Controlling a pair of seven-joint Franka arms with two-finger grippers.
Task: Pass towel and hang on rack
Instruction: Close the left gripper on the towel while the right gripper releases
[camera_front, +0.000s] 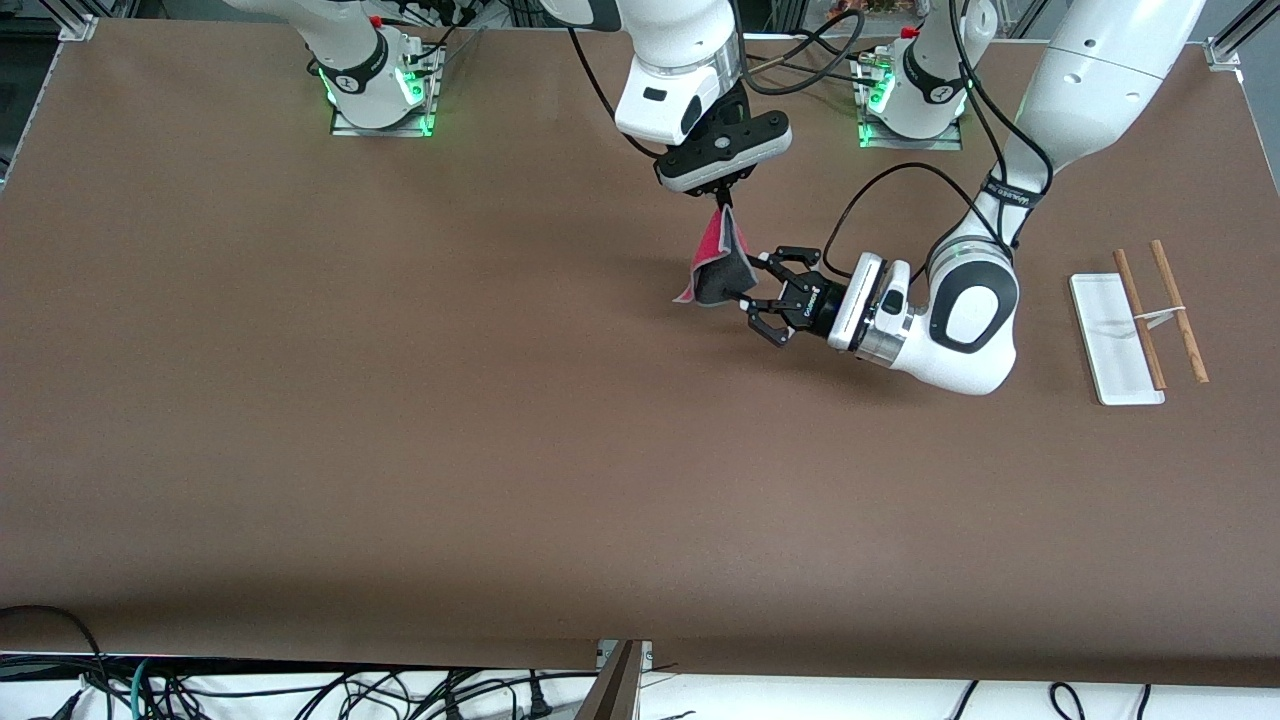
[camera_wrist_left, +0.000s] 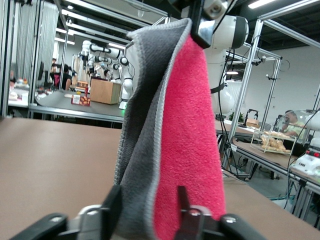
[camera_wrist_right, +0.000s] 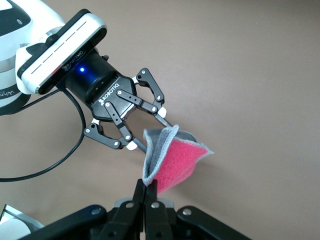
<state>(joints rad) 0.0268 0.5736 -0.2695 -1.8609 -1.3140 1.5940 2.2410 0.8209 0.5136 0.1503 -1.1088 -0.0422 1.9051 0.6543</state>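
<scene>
The towel (camera_front: 722, 265), pink on one face and dark grey on the other, hangs in the air over the middle of the table. My right gripper (camera_front: 722, 207) is shut on its top corner, as the right wrist view (camera_wrist_right: 148, 186) shows with the towel (camera_wrist_right: 172, 157) below it. My left gripper (camera_front: 752, 290) is open and level, with one finger on each side of the towel's lower part. In the left wrist view the towel (camera_wrist_left: 175, 125) hangs between the open fingers (camera_wrist_left: 111, 205). The rack (camera_front: 1115, 340), white base and two brown rods, stands toward the left arm's end of the table.
The brown table (camera_front: 400, 400) carries nothing else. The arm bases (camera_front: 380, 90) stand along the table's edge farthest from the front camera. Cables hang past the edge nearest the front camera.
</scene>
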